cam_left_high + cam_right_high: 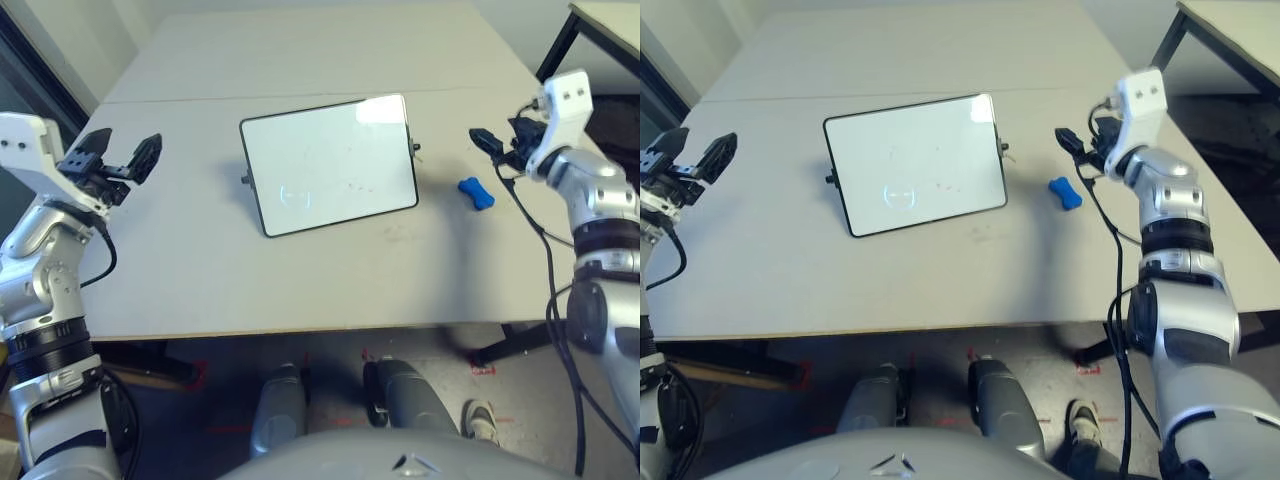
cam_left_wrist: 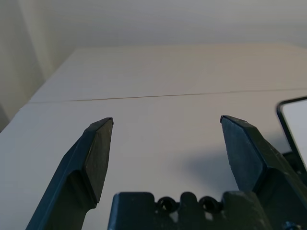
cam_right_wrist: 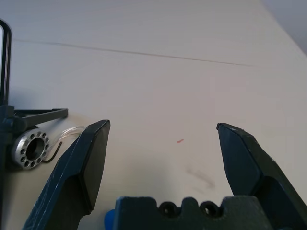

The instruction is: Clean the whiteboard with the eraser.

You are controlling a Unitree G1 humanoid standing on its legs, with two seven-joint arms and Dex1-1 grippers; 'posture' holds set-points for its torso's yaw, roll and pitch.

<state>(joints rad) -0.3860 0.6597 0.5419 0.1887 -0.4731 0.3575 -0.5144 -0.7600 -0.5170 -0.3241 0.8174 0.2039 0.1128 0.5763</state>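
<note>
The whiteboard [image 1: 330, 165], white with a thin black frame, lies tilted at the middle of the table and carries a faint circle smudge and a few small marks. The blue bone-shaped eraser [image 1: 476, 192] rests on the table to the right of the board. My right gripper [image 1: 492, 145] hovers open just behind the eraser, holding nothing. A sliver of the eraser [image 3: 109, 219] peeks out by the base of its fingers, and the board's side knob [image 3: 30, 148] shows beside them. My left gripper [image 1: 125, 160] stands open and empty over the table's left side, well clear of the board.
A seam [image 1: 180, 98] crosses the grey table behind the board. The table's front edge [image 1: 300, 330] runs close to my body. A second table [image 1: 605, 25] with a black leg stands at the back right. A black cable [image 1: 545, 250] hangs along my right arm.
</note>
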